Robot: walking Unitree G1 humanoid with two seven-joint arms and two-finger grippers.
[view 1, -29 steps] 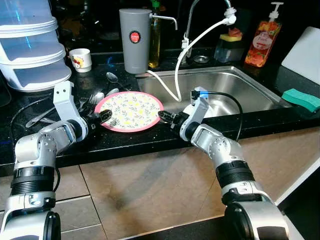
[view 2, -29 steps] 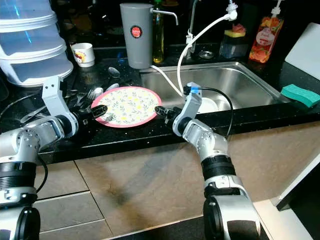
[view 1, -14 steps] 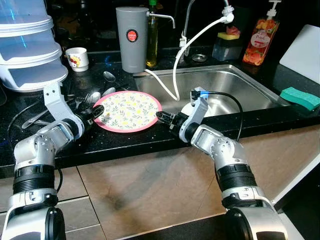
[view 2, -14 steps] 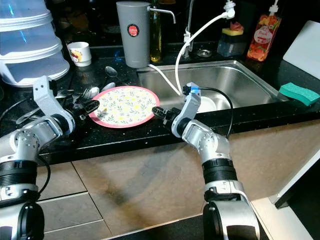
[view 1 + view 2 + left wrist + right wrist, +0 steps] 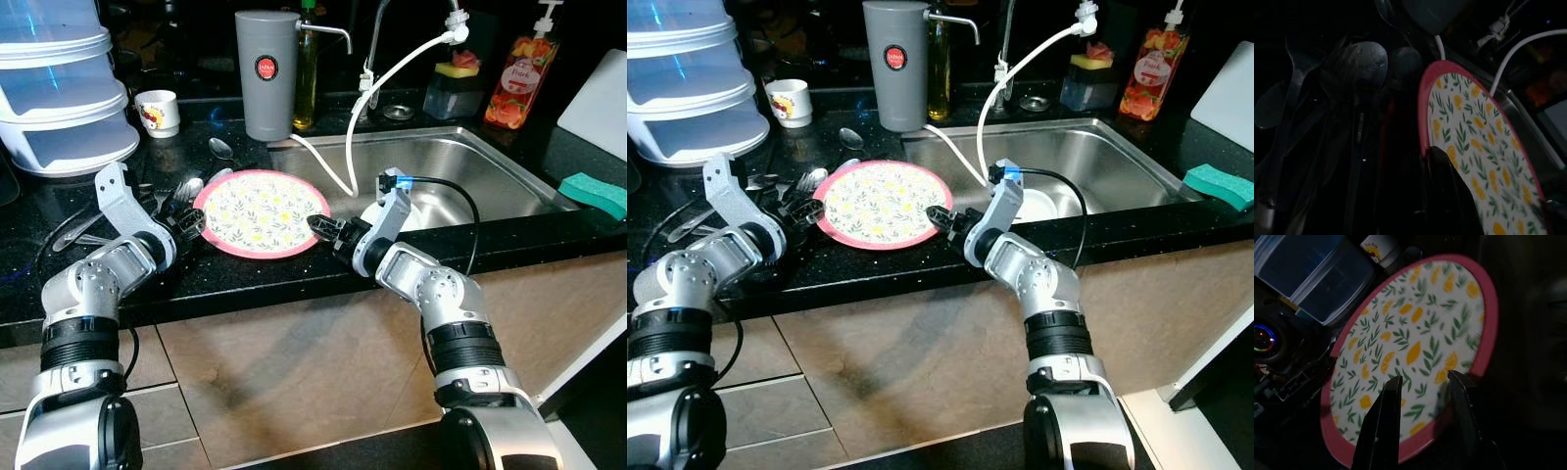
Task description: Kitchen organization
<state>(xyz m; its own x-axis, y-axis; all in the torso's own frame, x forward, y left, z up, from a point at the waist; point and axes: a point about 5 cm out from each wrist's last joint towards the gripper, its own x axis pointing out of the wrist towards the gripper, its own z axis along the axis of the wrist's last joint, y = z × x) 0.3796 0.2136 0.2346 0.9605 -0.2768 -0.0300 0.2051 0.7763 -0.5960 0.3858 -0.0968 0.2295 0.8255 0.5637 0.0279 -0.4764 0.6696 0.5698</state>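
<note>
So the floral plate (image 5: 260, 211) sits on the black counter (image 5: 245, 274) beside the sink (image 5: 460, 166); right gripper (image 5: 323, 230) spread open at its rim, left gripper (image 5: 189, 224) opposite, can't tell.

A: Access to plate (image 5: 261, 211)?
B: Near rim open; bare black counter (image 5: 245, 274) in front.
A: Obstructions?
B: Spoons (image 5: 186, 191) crowd its left edge; white hose (image 5: 338, 176) and sink (image 5: 470, 171) flank its right; grey canister (image 5: 266, 75) stands behind.
</note>
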